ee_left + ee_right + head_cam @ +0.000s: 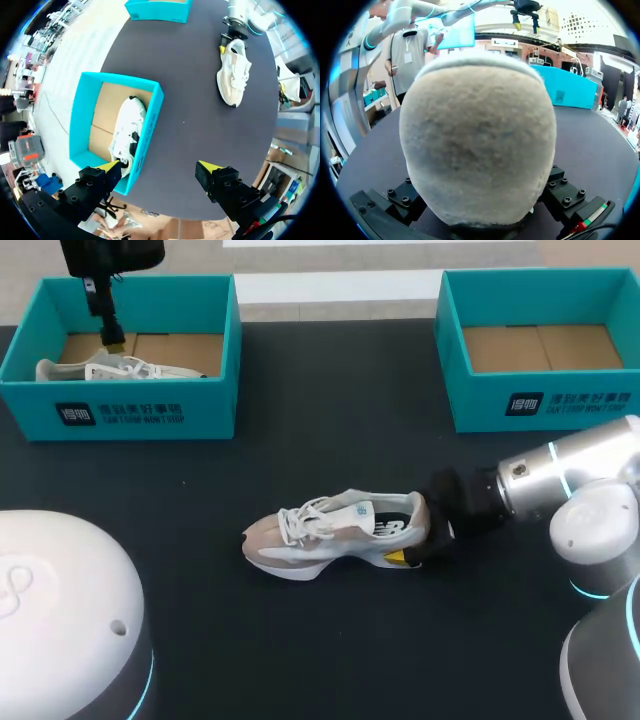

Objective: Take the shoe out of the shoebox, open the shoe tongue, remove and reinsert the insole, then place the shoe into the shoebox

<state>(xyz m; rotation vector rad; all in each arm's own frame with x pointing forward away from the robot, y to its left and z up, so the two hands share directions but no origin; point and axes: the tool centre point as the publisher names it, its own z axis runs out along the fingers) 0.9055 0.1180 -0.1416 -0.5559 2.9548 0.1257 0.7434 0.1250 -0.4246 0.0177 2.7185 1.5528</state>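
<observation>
Over the teal cardboard shoebox [130, 410], the left gripper [159, 168] hangs with fingers spread. The right gripper [418, 538] clasps the beige suede sneaker [320, 536] at its heel.

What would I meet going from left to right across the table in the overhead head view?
First the left teal shoebox with a white shoe inside → the beige shoe lying on the dark table → the right teal shoebox.
</observation>
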